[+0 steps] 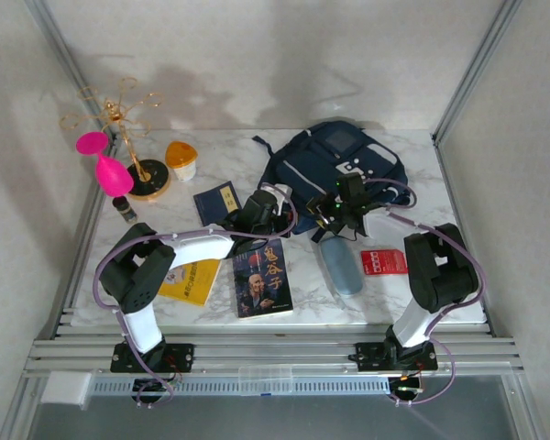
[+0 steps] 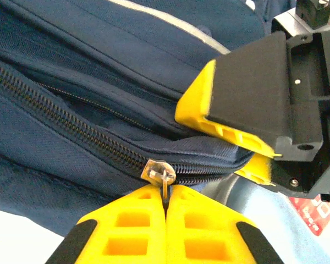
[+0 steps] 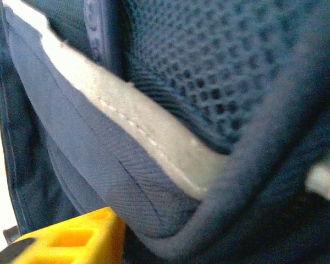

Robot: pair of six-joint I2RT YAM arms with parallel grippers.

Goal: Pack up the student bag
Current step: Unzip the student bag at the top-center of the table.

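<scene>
1. The student bag (image 1: 335, 160), navy blue with thin pale stripes, lies flat on the marble tabletop (image 1: 229, 156) in the upper centre-right of the overhead view, its white patch toward the right
2. In the left wrist view a dark zipper (image 2: 71, 124) runs diagonally across the bag from upper left to lower centre, ending at a metal slider with a zipper pull (image 2: 164, 184)
3. The left hand (image 2: 165, 192) rises from the bottom edge of that view; its two yellow fingers (image 2: 132, 231) are pressed together, pinching the zipper pull between their tips
4. The right hand (image 2: 223, 146) enters from the upper right, its yellow pads closing on a fold of the bag's fabric just beside the slider
5. The right wrist view, very close, shows blue mesh, a pale stripe and navy piping, with one yellow finger at lower left against the fabric
6. Overhead, both hands meet at the bag's lower edge, near the centre of the frame
7. Below the bag lie a blue-grey pouch (image 1: 342, 266) and, to its right, a red card (image 1: 383, 261)
8. Left of the pouch is a book with a man's face (image 1: 263, 280), and further left a yellow book (image 1: 191, 280) partly under the left arm
9. A small navy book (image 1: 217, 202) sits beside the left hand
10. At upper left stand a gold jewellery stand (image 1: 128, 128), a pink goblet (image 1: 105, 165), an orange-lidded cup (image 1: 181, 159) and a small dark bottle (image 1: 124, 211)
</scene>
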